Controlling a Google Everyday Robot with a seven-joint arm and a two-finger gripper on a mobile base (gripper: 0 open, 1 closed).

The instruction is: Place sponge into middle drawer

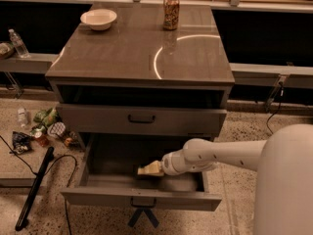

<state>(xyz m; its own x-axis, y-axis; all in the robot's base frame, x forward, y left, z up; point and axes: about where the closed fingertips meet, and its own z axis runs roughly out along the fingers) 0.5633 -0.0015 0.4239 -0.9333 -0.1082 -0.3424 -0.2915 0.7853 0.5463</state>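
Note:
The middle drawer (142, 196) is pulled out wide open, its grey front with a dark bar handle facing the camera. My gripper (157, 168) reaches in from the right on a white arm and is inside the drawer, low over its floor. It is opening to let go of the sponge (147, 170), of which the pale yellow foam shows; the green face is hidden. The sponge is inside the drawer near the middle, close to the floor. The like grey front above (142, 119) is closed.
A white bowl (99, 19) and a drink can (171, 6) stand on the cabinet top (146, 53). Litter and a water bottle (44, 129) lie on the floor at the left, with a black bar and cable (34, 190). My white base (286, 180) fills the lower right.

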